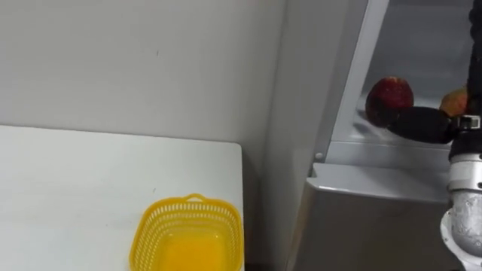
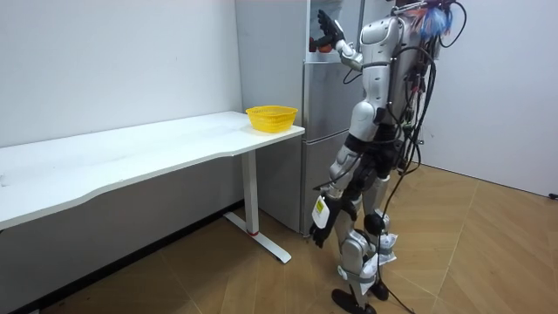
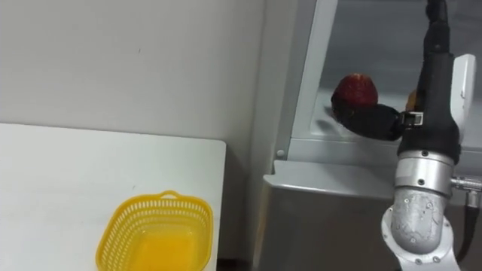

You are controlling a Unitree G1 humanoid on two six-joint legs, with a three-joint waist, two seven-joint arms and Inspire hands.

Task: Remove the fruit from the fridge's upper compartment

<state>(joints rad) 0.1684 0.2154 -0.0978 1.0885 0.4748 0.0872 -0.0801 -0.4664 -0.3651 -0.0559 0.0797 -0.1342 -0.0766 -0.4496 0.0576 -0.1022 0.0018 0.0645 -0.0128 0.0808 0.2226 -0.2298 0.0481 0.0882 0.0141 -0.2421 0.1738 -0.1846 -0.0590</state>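
**Left eye view.** Right hand (image 1: 419, 124) is inside the upper fridge compartment, pressed against the lower side of a red apple (image 1: 389, 95) on the shelf (image 1: 376, 154). Whether it grips, cannot tell. An orange fruit (image 1: 454, 102) sits just behind the wrist. Step judged: securing the apple. Next move calls for closing round it, lifting, and drawing back over the shelf lip, clear of the door frame (image 1: 354, 75) on the left.

**Right eye view.** Yellow basket (image 3: 181, 202) sits near the white table's (image 3: 60, 165) corner. The way to it looks open.

**Room view.** Robot stands upright facing the fridge (image 2: 324, 131). Left hand (image 2: 318, 229) hangs by the leg, state unreadable.
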